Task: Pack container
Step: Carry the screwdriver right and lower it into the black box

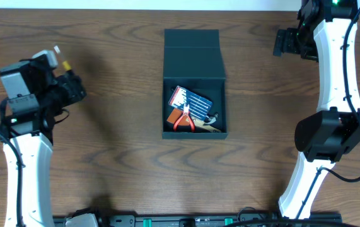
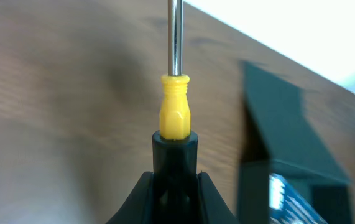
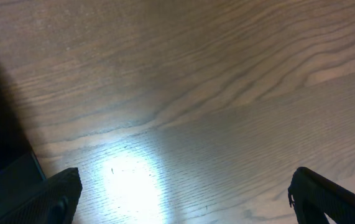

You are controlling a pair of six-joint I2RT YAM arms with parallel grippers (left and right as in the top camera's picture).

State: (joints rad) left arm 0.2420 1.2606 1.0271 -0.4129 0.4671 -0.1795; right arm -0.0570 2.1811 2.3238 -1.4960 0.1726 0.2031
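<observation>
Left gripper is clamped on a yellow-handled screwdriver, steel shaft pointing straight ahead, arm over the table's left side. Right gripper hangs spread wide above the wood at the far right. Between them sits the container, lid flapped back, red pliers and a blue packet inside. It lies right of the screwdriver, well apart.

A dark teal-green, matte cardboard container sits near the centre of the table, slightly toward 12 o'clock. It is roughly square and stands open, with its hinged flap lid folded back toward 12 o'clock. Inside, red-handled pliers lie toward 6 o'clock and a blue card packet toward 12.
</observation>
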